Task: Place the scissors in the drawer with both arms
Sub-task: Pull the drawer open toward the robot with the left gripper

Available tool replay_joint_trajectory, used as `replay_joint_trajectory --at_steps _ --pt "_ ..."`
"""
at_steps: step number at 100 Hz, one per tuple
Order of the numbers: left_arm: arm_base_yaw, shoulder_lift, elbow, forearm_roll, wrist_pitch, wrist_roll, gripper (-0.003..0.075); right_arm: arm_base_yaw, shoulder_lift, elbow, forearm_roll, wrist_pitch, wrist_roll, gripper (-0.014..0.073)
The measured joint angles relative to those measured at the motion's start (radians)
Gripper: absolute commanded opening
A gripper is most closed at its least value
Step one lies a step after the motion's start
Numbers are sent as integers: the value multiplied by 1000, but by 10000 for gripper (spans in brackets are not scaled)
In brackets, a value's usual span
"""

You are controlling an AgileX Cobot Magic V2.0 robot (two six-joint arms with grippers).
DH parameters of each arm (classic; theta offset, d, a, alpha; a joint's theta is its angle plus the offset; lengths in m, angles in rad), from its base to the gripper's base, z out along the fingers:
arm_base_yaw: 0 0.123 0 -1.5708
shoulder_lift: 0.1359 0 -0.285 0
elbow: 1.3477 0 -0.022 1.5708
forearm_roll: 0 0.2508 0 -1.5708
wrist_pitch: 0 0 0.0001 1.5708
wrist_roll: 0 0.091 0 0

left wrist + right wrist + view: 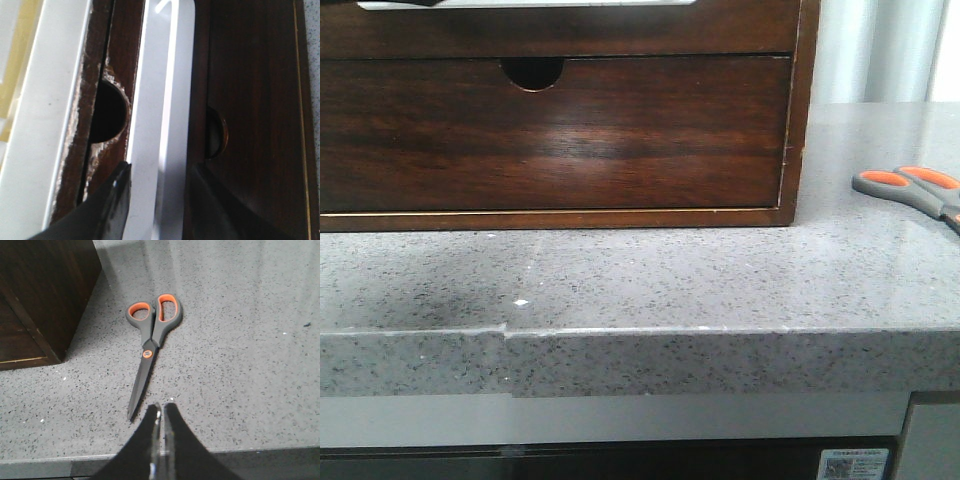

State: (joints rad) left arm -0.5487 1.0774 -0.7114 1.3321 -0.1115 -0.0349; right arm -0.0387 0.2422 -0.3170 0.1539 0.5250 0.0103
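The scissors [910,188], grey with orange-lined loops, lie flat on the grey counter to the right of the wooden cabinet. In the right wrist view the scissors [152,335] point blade-first toward my right gripper [162,407], which is shut and empty just short of the blade tip. The drawer's low dark front [750,30] shows at the top of the front view, with white along its top cut-out. My left gripper [157,172] is open over a pale strip [165,100] between dark wood faces. Only a sliver of my left gripper shows in the front view.
Below the drawer is a taller wooden front [620,140] with a half-round finger notch [532,72]; it also shows in the left wrist view [260,100]. The counter's front edge [720,335] runs across. The cabinet's corner [45,300] stands beside the scissors.
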Motion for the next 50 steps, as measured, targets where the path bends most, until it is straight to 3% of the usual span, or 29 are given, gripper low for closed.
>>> replay_joint_trajectory --at_steps 31,50 --pt "0 48 -13 20 44 0 256 0 0 0 0 0 0 -41" --pt "0 50 -13 47 51 0 101 0 0 0 0 0 2 -41"
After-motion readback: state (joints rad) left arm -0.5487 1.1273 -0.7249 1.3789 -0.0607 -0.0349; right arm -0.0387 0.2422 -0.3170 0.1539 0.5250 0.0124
